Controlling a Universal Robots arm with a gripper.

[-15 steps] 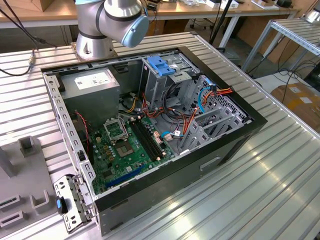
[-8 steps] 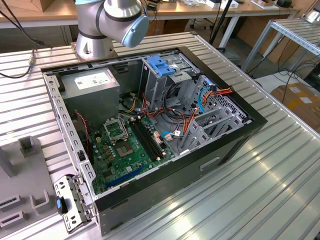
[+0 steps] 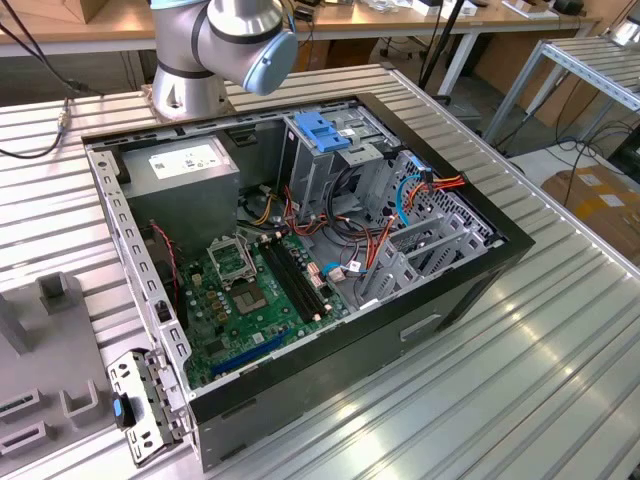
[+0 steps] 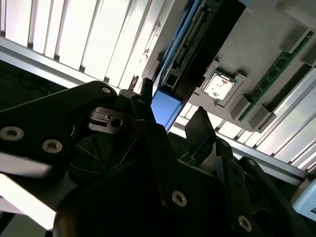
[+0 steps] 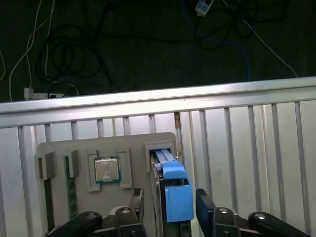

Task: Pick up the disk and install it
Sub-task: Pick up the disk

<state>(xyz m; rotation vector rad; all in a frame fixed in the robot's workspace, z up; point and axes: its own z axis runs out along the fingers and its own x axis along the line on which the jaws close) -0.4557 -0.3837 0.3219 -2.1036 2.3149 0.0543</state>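
In the exterior view, read as a clock face, the ribbed aluminium worktop (image 3: 560,330) carries an open black desktop computer case (image 3: 420,335) lying on its side. My silver and pale-blue arm (image 3: 225,45) rises from the worktop at 11 o'clock of the case. A flat grey plastic parts tray (image 3: 60,350) lies on the worktop at 8 o'clock of the case, just beside it.

Inside the case a grey power-supply box with a white sticker (image 3: 185,180) sits toward 10 o'clock. The green motherboard (image 3: 240,300) lies toward 8 o'clock. A tall metal cage with a light-blue plastic top (image 3: 322,135) stands toward 12 o'clock.

The disk (image 5: 175,197), a flat grey-metal hard drive with blue plastic side rails, stands on edge in a slot of the tray (image 5: 126,143). In the second wrist view its blue rail end (image 4: 165,111) faces the camera.

My black gripper (image 5: 171,196) straddles the disk. Its fingers (image 5: 205,210) are spread, one on each side of the blue rail, close to it. I cannot tell whether either one touches it. The second wrist view shows the gripper (image 4: 173,101) the same way.

A square silver processor chip (image 5: 106,169) rests in a recess of the tray near the disk, and it also shows in the second wrist view (image 4: 217,88). A narrow green memory stick (image 5: 70,190) sits in a slot beyond the chip.
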